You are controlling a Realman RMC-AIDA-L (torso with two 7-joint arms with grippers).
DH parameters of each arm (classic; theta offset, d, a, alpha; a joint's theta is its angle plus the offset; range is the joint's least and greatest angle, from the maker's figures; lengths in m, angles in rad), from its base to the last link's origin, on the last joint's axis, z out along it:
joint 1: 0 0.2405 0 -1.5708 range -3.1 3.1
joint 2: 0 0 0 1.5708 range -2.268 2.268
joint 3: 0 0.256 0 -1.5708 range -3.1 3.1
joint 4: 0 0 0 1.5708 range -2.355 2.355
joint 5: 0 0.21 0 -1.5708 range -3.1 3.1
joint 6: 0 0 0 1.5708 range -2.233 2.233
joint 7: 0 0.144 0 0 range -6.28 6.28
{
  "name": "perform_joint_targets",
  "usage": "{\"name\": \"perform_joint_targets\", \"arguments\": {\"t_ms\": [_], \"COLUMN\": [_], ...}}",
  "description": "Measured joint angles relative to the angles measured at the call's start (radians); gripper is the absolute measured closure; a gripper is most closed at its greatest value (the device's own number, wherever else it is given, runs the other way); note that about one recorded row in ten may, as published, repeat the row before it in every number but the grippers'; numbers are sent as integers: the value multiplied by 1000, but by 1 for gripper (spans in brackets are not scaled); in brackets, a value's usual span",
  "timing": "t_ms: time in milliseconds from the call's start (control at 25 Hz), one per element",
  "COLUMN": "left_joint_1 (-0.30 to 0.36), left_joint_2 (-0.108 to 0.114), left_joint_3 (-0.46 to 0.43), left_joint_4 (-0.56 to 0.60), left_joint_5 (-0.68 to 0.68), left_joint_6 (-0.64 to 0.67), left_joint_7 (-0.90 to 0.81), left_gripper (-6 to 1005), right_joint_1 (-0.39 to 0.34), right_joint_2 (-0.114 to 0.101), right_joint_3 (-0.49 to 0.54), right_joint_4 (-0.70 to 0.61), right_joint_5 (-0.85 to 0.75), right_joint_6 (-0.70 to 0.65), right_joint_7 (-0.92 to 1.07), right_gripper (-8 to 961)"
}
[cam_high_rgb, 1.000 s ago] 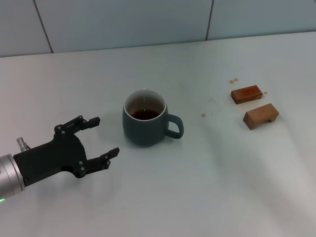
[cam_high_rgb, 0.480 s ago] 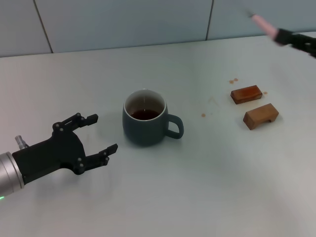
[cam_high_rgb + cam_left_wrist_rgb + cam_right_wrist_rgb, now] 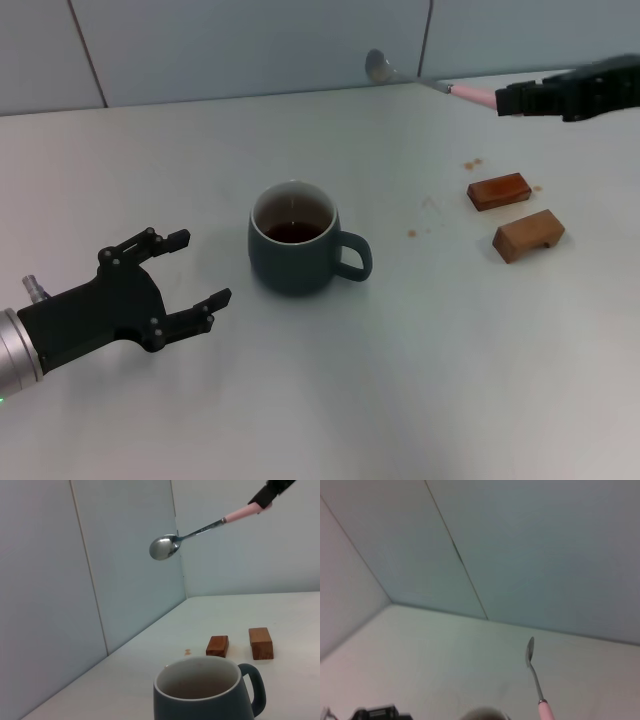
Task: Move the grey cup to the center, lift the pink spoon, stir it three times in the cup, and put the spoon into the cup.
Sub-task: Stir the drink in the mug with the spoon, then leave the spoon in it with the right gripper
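The grey cup (image 3: 295,240) stands upright on the white tabletop (image 3: 400,380), about in the middle of the head view, with dark brown liquid low inside its pale interior. Its loop handle points toward the robot's right, toward two brown wooden blocks (image 3: 513,212) that lie well apart from it on that side. A few small brown spots (image 3: 472,162) mark the tabletop near the blocks.

The pink spoon (image 3: 425,80) is off the tabletop, held in the air by the right claw (image 3: 510,100), which is clamped on the end of the pink handle. The spoon lies nearly level in the head view, its metal bowl pointing toward the robot's left, away from the claw. It is beyond the cup and to the right of it, in front of the pale wall panels (image 3: 250,45). In the left wrist view the spoon (image 3: 200,532) hangs high above the cup (image 3: 200,692) and the blocks, bowl end lower than the handle.

The left claw (image 3: 190,270) hovers just above the tabletop on the left of the cup, near it but not touching. Its black fingers (image 3: 205,305) are spread wide, holding nothing, with the gap facing the cup.
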Motion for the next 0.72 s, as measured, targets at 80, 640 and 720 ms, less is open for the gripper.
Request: {"name": "perform_joint_targets", "arguments": {"t_ms": [80, 640, 720], "left_joint_1": [0, -7, -7], "left_joint_2": [0, 2, 1], "left_joint_3": [0, 0, 0], "left_joint_4": [0, 5, 5], "left_joint_5": [0, 5, 5], "left_joint_6": [0, 3, 3], "left_joint_7": [-1, -5, -5], "left_gripper": [160, 161, 161], "right_joint_1": [54, 355, 366], "right_joint_2": [-7, -22, -22], "right_joint_3": [-1, -46, -47], "right_joint_4": [-65, -13, 3], "right_joint_5": [-61, -307, -307], "right_joint_6": [-84, -326, -325], "right_joint_7": [70, 216, 216], "right_gripper": [846, 847, 847]}}
